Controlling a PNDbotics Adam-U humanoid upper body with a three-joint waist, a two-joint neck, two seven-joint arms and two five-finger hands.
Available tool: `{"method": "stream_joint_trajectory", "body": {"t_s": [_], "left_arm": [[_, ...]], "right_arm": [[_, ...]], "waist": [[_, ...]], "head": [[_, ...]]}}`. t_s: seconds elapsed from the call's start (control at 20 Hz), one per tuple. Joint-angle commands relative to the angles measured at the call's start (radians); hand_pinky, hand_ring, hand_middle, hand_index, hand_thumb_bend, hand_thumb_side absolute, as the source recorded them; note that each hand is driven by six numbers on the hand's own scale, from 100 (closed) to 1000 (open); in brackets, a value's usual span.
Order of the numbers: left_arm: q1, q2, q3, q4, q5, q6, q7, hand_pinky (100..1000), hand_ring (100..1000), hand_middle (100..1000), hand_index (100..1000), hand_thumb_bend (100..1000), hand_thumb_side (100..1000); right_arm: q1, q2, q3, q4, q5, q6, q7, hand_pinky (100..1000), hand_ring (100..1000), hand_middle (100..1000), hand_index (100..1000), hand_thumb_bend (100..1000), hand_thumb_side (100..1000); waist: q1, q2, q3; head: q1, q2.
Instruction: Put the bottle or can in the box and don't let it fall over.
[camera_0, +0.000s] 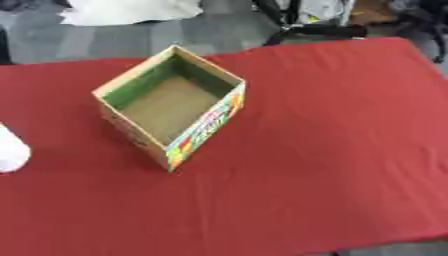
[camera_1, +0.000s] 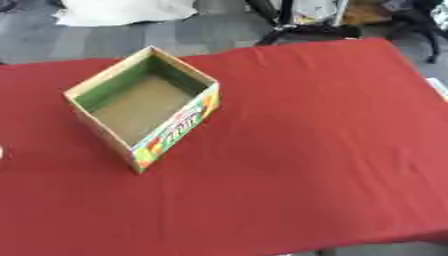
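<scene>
Box (camera_0: 175, 107) of cardboard sits open-topped on the red tablecloth (camera_0: 332, 150), left of the table's middle, turned corner-on so its long axis runs from near-left to far-right; its inside is bare, green-walled with a brown floor. A white rounded object (camera_0: 10, 150) shows at the left edge, too cut off to identify, and neither robot hand is visible.

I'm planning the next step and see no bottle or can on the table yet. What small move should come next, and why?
Probably turn toward the white object at the left edge, the only thing besides the box on the red tablecloth. What it is cannot be told. The box stands open and empty, and neither robot hand is in view.
</scene>
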Motion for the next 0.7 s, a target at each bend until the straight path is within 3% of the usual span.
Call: {"method": "stream_joint_trajectory", "body": {"t_s": [0.05, 0.7], "left_arm": [[-0.016, 0.031, 0.023, -0.003, 0.006, -0.003, 0.003, 861, 815, 770, 839, 529, 337], [-0.027, 0.028, 0.016, -0.006, 0.016, -0.007, -0.006, 862, 813, 775, 830, 525, 361]], "right_arm": [[-0.013, -0.039, -0.017, -0.011, -0.005, -0.003, -0.004, 800, 721, 695, 805, 443, 414], [-0.021, -0.038, -0.015, -0.007, -0.009, -0.005, -0.001, 800, 720, 695, 804, 444, 415]], "waist": [[0.001, -0.012, 0.002], [0.001, -0.02, 0.003]], "head": [[0.03, 0.01], [0.049, 0.002]]}}
